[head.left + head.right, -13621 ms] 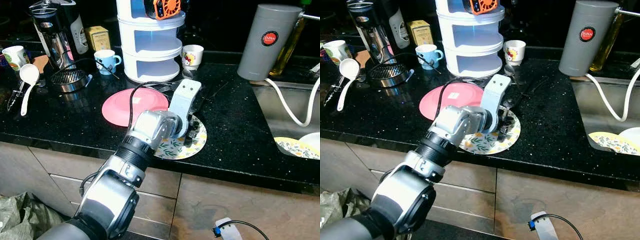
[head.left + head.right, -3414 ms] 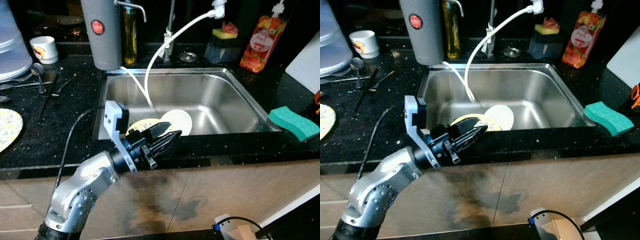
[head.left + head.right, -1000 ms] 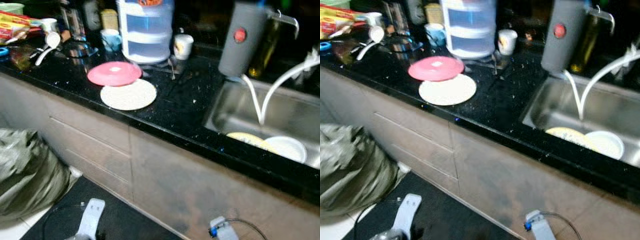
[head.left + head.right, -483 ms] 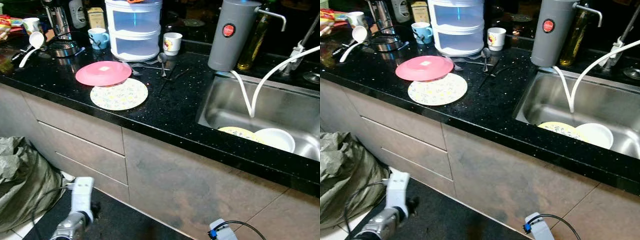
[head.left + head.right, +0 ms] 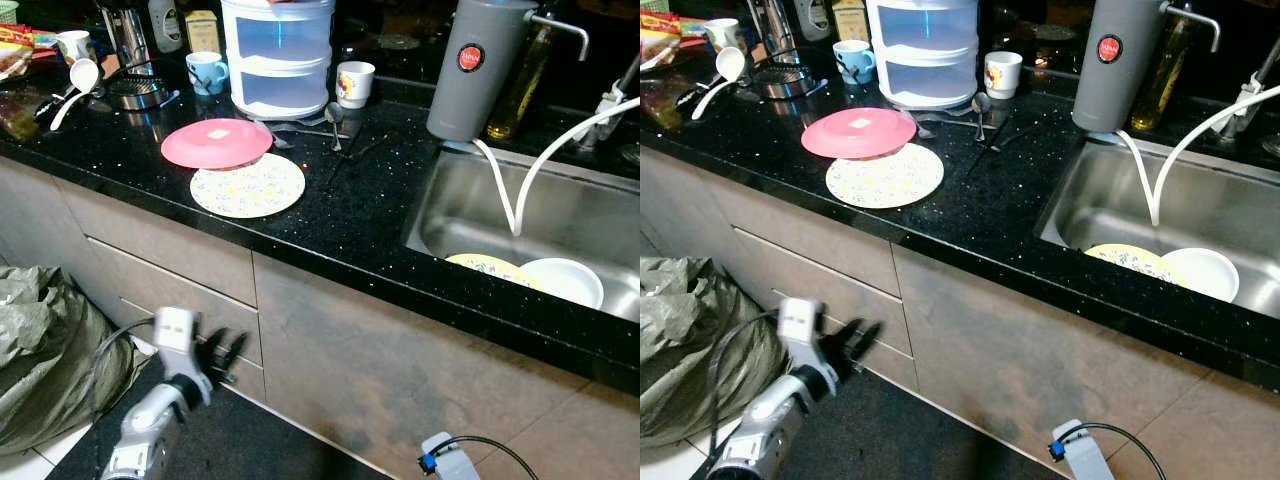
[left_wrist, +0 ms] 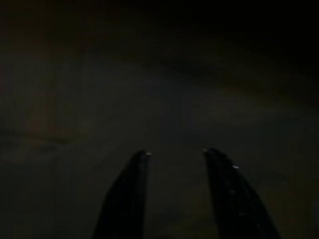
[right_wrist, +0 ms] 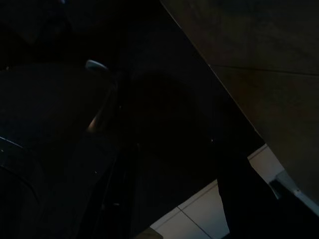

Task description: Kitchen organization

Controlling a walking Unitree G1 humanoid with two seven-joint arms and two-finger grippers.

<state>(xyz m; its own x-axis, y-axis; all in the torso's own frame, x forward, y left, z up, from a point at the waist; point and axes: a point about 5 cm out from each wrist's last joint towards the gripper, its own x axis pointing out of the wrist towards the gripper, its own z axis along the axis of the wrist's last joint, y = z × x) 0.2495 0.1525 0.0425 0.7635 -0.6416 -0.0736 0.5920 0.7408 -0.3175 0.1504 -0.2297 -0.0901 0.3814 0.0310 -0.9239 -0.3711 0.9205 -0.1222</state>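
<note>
Now the left claw (image 5: 222, 352) hangs low in the lower left of the frame, in front of the cabinet drawers (image 5: 165, 270), its two black fingers (image 6: 129, 194) spread apart and holding nothing. The floral plate (image 5: 247, 185) lies flat on the black tabletop (image 5: 350, 215) up and slightly right of that claw, well apart from it, with the pink plate (image 5: 216, 143) just behind it and overlapping its far edge. Being round, the plate has no long axis to line up with. The left arm looks the nearer one; the right claw's state I cannot tell from its dark wrist view. A second floral plate (image 5: 490, 268) and a white bowl (image 5: 562, 281) sit in the sink (image 5: 455, 205) at right. Compared with half a second ago, the left claw has risen from the bottom edge toward the drawers, and the camera has shifted slightly.
</note>
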